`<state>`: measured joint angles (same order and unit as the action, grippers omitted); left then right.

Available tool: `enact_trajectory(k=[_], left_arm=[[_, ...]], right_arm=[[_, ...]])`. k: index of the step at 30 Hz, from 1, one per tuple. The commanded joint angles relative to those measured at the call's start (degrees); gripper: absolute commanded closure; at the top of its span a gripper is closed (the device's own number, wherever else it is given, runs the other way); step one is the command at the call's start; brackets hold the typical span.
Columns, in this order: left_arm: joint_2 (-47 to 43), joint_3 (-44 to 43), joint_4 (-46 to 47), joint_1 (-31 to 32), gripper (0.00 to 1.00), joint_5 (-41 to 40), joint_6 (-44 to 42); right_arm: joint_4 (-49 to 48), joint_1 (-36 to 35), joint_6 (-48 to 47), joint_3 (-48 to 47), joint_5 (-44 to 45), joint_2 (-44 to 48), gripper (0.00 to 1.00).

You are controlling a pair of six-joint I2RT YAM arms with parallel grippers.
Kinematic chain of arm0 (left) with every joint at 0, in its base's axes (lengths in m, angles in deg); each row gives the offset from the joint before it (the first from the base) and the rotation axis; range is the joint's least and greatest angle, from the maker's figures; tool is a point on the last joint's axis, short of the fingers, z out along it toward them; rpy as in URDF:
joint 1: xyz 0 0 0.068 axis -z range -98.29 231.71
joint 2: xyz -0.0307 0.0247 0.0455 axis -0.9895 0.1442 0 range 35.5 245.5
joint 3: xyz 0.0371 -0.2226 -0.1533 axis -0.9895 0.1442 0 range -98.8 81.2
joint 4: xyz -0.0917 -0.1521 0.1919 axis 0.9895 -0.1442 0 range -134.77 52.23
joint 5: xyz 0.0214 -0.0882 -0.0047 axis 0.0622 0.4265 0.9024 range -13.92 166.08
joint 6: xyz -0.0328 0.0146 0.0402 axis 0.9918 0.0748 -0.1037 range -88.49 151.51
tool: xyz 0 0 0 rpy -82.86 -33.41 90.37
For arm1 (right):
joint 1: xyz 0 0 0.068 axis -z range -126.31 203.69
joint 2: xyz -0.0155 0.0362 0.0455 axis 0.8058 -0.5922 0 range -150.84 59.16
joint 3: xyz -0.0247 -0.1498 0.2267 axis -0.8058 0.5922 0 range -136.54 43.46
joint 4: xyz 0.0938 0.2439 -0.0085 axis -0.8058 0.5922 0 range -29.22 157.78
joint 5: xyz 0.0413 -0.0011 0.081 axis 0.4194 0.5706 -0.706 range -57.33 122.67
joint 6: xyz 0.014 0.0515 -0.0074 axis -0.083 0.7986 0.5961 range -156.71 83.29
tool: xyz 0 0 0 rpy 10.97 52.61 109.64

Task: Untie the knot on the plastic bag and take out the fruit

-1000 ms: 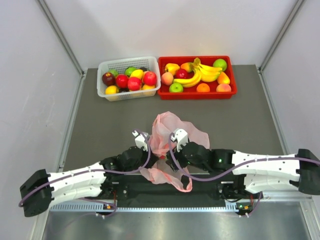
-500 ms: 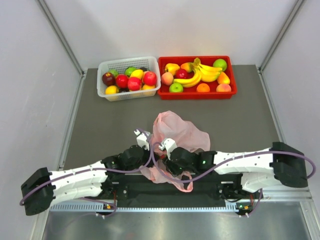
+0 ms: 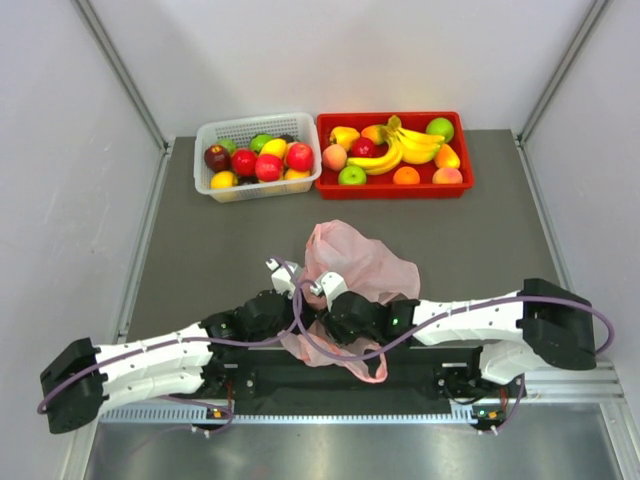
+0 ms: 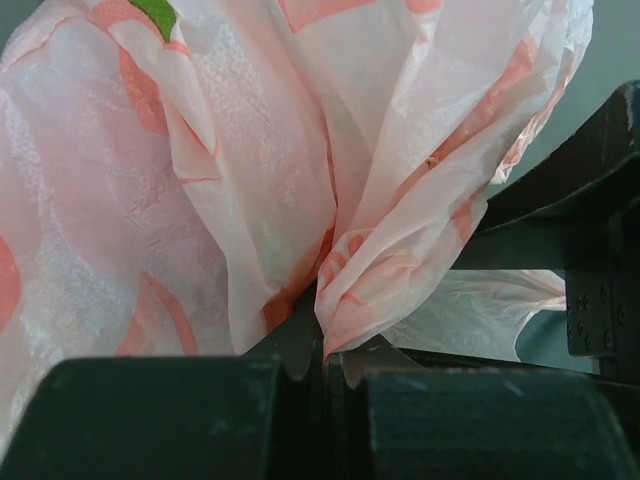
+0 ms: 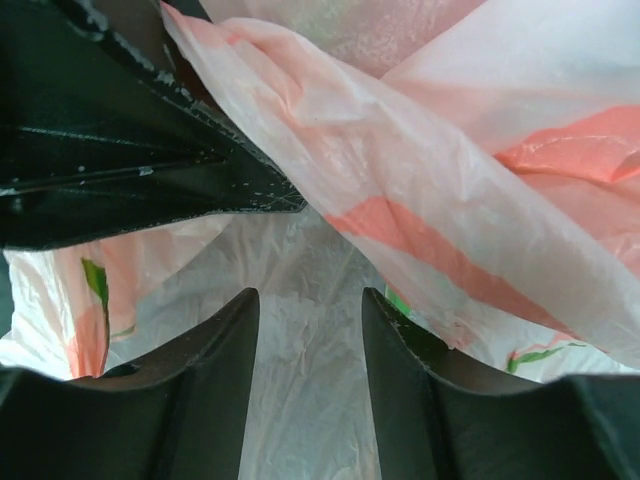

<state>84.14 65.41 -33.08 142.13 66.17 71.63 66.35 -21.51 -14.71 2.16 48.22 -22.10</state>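
The pink plastic bag [image 3: 360,262] lies crumpled at mid-table in front of both arms, one flap trailing toward the near edge. My left gripper [image 4: 328,352] is shut on a bunched fold of the bag [image 4: 375,285]; I cannot tell whether this bunch is the knot. My right gripper [image 5: 310,312] sits close against it from the right. Its jaws stand apart over thin bag film [image 5: 305,400] with nothing pinched between them. The left gripper's black finger [image 5: 150,150] fills that view's upper left. The fruit in the bag is hidden by plastic.
A white basket [image 3: 205,180] of apples and other fruit stands at the back left. Next to it, a red tray [image 3: 395,191] holds bananas, peaches and oranges. Grey walls close in both sides, and a metal rail runs along the near edge.
The right arm has swung left, bringing its gripper up against the left gripper at the bag, and its jaws have narrowed. The bag bulged slightly. The left gripper has stayed shut in place.
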Motion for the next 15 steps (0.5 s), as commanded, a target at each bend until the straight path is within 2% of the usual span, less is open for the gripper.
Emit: enact_trajectory(k=[1, 15], left_arm=[[-0.7, 0.3, 1.1, 0.2, 1.00, 0.2, 0.0], [0.1, -0.4, 1.0, 0.2, 1.00, 0.2, -0.5]], right_arm=[[-0.1, 0.2, -1.1, -1.9, -0.5, 3.1, 0.54], [1.1, 1.2, -3.5, -1.4, 6.4, 2.3, 0.49]])
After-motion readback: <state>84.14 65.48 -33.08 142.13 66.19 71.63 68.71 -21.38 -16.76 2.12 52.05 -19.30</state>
